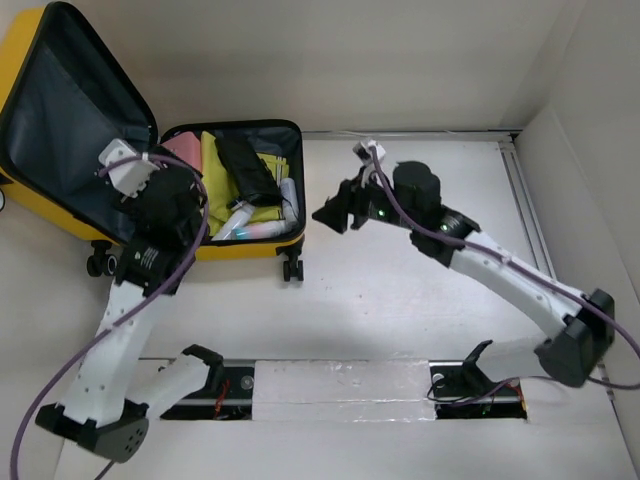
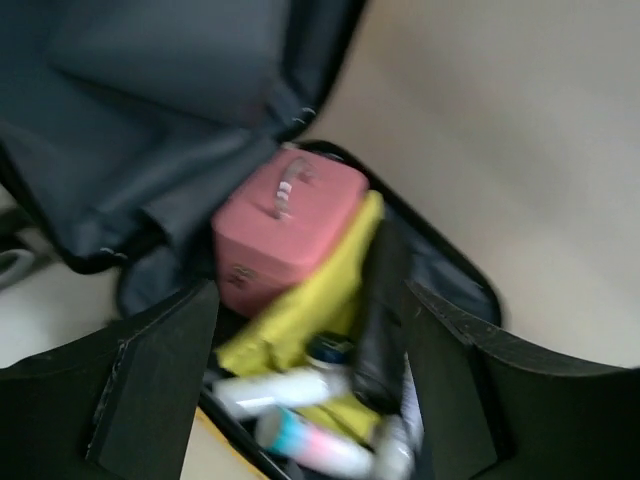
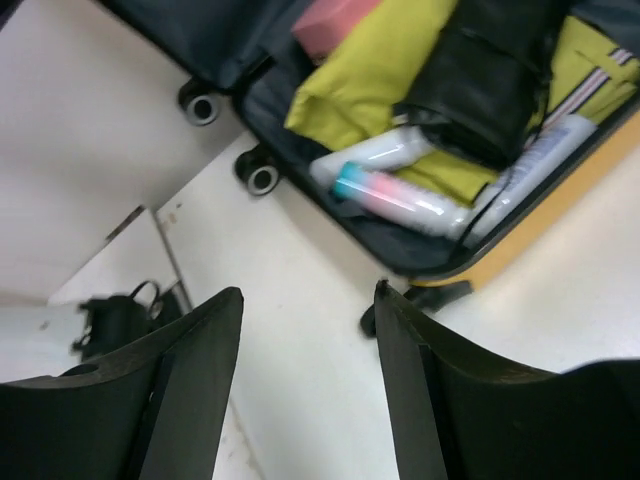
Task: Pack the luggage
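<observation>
White table (image 1: pixel 400 310) carries the whole setup. The luggage (image 1: pixel 245 246), a yellow hard-shell case, lies open at the table's far left corner, wheels on the near side. Its lid (image 1: pixel 70 110) is thrown back to the left with the dark lining exposed; the base half is filled.

The left gripper (image 2: pixel 310 300) hangs above the hinge side of the base, jaws spread, nothing between them. The right gripper (image 3: pixel 308 295) hangs over bare table just right of the case, jaws likewise spread and empty.

Contents:
- pink case (image 2: pixel 285 225), handle up, in the far corner beside the hinge;
- yellow-green cloth (image 3: pixel 370 70) next to it;
- black bundle (image 3: pixel 490 70) lying on the cloth;
- tubes (image 3: pixel 400 195) along the near wall.

Judgement: loading looks complete, so closing is probably the step in hand.

1. Confirm that no item rises above the rim; the pink case sits highest and may foul the lid.
2. Take the lid at its free outer edge, not the lining.
3. Swing it over the base in one arc about the hinge.
4. Brace the base wall with the right gripper, since the case may roll on its wheels.
</observation>
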Tool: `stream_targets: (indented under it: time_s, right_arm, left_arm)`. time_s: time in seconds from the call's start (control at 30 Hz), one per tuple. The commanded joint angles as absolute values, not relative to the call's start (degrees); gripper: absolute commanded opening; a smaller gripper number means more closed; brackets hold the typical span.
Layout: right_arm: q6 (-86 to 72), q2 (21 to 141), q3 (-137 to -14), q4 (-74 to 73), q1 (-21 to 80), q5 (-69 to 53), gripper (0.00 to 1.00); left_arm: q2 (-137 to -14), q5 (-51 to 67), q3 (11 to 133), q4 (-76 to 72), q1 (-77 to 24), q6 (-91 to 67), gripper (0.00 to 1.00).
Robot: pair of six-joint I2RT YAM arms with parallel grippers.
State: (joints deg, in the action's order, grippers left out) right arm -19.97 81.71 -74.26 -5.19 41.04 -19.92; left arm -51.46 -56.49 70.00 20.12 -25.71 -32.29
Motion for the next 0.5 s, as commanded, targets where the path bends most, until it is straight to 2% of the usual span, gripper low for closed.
stream_targets:
  time_s: [0.0,0.03,0.07,0.13,0.17,0.3,0.47]
  right_arm:
    - [-20.4,76.9,-64.7,0.3,44.2,-21.6,0.61]
    - [-20.4,75.7,-60.8,1.2,44.8,-21.1,0.61]
    - [-20.4,74.5,-59.1,1.9,44.8,-21.1,0.61]
    - [-20.9,71.3,-56.5,2.5,44.8,-20.6,0.61]
    - [-20.2,70.2,-54.6,2.5,44.8,-20.6,0.61]
    - [-19.6,67.0,-51.9,2.5,44.8,-19.2,0.61]
    - [-19.6,67.5,-51.1,3.1,44.8,-22.2,0.61]
  left_arm:
    - [-60.4,-59.7,77.1,31.4,-18.8,-28.2,0.69]
    - [-63.8,-54.5,81.1,33.2,-14.9,-28.2,0.7]
    - [-64.6,-49.0,82.4,34.5,-5.6,-28.2,0.7]
    - [-64.6,-35.5,83.0,32.4,3.0,-28.2,0.67]
    - [-62.3,-33.8,83.5,31.7,7.9,-27.3,0.66]
    - [-59.7,-43.2,85.8,32.7,8.4,-25.2,0.66]
    - [-62.6,-55.8,87.5,34.8,8.4,-23.8,0.66]
